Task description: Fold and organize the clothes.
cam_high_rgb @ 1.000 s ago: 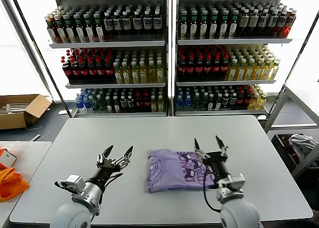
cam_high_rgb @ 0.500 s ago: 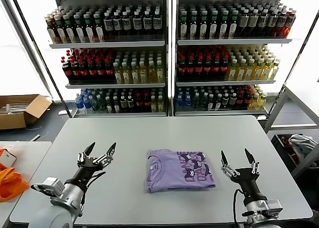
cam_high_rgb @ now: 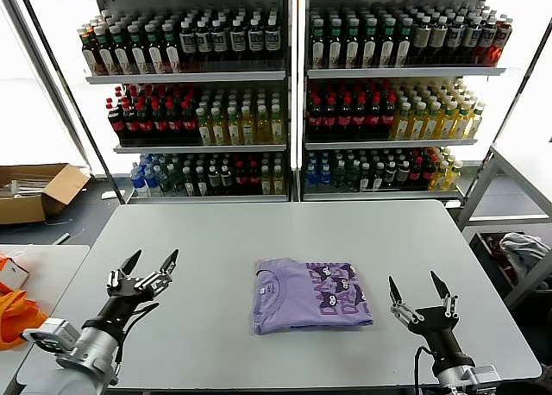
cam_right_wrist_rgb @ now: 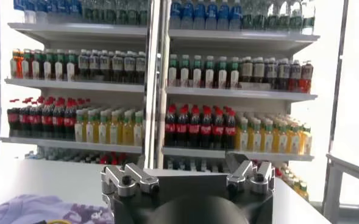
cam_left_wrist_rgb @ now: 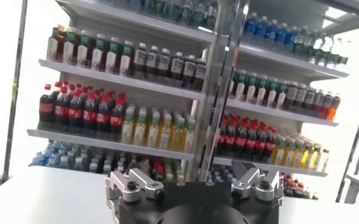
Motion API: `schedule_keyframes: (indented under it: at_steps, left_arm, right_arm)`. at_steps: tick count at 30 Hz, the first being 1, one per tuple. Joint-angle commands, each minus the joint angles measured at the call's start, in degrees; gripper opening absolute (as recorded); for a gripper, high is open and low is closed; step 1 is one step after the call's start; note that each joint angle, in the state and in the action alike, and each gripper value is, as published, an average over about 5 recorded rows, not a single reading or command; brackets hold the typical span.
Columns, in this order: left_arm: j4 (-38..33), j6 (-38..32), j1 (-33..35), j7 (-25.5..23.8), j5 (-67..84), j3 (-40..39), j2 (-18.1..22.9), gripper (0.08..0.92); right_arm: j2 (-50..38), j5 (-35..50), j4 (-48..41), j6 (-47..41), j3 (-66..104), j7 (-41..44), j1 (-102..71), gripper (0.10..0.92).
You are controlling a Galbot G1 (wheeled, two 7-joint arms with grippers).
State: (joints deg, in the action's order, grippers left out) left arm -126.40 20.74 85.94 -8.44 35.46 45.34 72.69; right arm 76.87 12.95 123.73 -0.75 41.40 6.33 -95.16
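Note:
The clothes are a single lavender T-shirt (cam_high_rgb: 310, 296), lying folded into a neat rectangle at the middle of the grey table (cam_high_rgb: 259, 231), its dark cartoon print facing up. My left gripper (cam_high_rgb: 153, 259) hovers over the table's left part, well apart from the shirt, fingers spread open and empty. My right gripper (cam_high_rgb: 412, 283) hangs just right of the shirt near the front edge, also open and empty. In the right wrist view a corner of the shirt (cam_right_wrist_rgb: 39, 210) shows beside the gripper's body. The left wrist view looks at the shelves only.
Tall shelves of bottled drinks (cam_high_rgb: 285, 93) stand behind the table. A cardboard box (cam_high_rgb: 34, 192) sits on the floor at the far left. Orange fabric (cam_high_rgb: 17, 313) lies on a side table at the left. A white-grey cloth (cam_high_rgb: 522, 248) rests at the right.
Both arms have moved outward. The left gripper moved further left; the right gripper moved right, off the shirt's edge. The shirt lies unchanged.

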Motion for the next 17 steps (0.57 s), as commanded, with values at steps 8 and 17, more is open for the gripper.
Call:
schedule_keyframes:
  at_steps: [8, 17]
  left_arm:
    - [0.84, 2.50, -0.61, -7.10, 4.23, 11.09, 1.93, 0.823]
    - [0.79, 2.66, -0.54, -8.03, 3.65, 11.34, 2.48, 0.823]
  right_arm:
    - [2.98, 1.96, 1.62, -1.58, 8.75, 8.08, -2.45, 0.823]
    - [4.66, 4.50, 1.26, -3.95, 12.97, 10.46, -1.20, 0.823]
